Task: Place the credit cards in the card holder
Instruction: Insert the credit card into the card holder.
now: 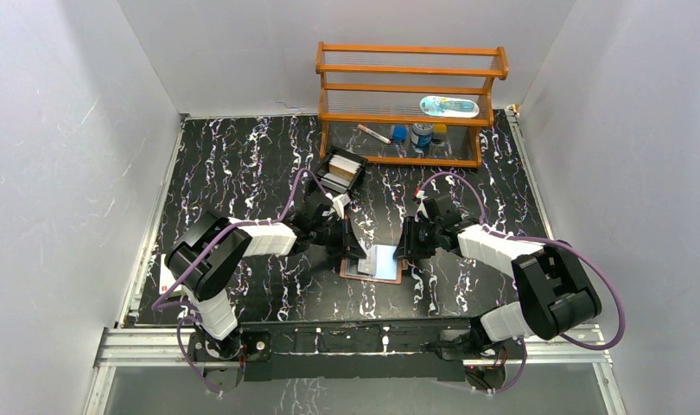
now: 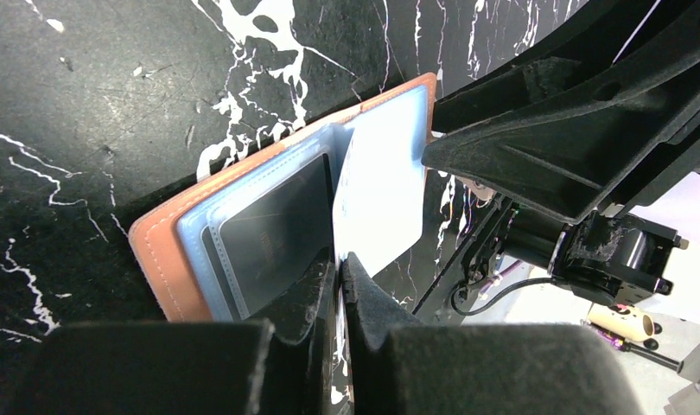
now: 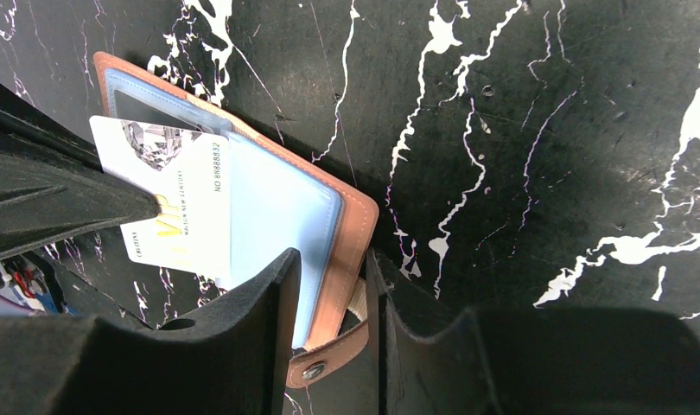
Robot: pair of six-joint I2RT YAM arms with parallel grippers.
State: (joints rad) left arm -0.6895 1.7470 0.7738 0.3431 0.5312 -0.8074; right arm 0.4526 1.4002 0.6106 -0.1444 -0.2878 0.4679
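card holder (image 1: 374, 262) lies open on the bench (image 1: 243, 164) between both arms. left end effector (image 2: 340, 275) clenched on a white card (image 3: 178, 207) partly slid into a pocket. right end effector (image 3: 329, 298) open around the holder's right edge by the snap tab (image 3: 325, 361).

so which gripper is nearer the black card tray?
Left. The left gripper sits at the card holder's left edge, just below the black tray. The right gripper is at the holder's right edge, farther off.

Marbled table (image 1: 243, 164) — card holder (image 1: 374, 264), rack (image 1: 411, 104)
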